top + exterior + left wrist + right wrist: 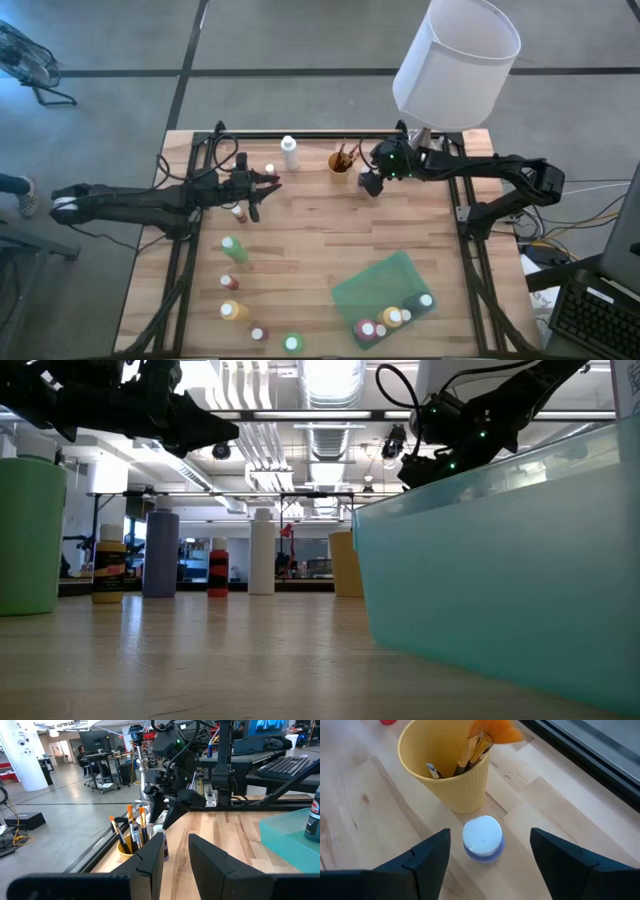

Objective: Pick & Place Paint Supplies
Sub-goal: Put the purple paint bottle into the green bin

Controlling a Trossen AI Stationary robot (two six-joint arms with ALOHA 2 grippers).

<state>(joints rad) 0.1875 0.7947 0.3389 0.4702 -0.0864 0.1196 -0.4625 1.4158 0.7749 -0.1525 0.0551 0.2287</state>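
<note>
White-capped bottle between wide-spread fingers of right end effector, beside yellow brush cup.

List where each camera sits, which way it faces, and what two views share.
High: overhead, straight down on the table; both arms show.
Low: table height, level past the teal bin; both arms overhead.
Left wrist: looks past the left pincer at the brush cup.
Right wrist: looks down between the right pincer fingers onto a white-capped bottle.
Shared: both wrist views show the brush cup.

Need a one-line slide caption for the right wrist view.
Right tool open, straddling white-capped blue paint bottle beside yellow cup of brushes.
</note>
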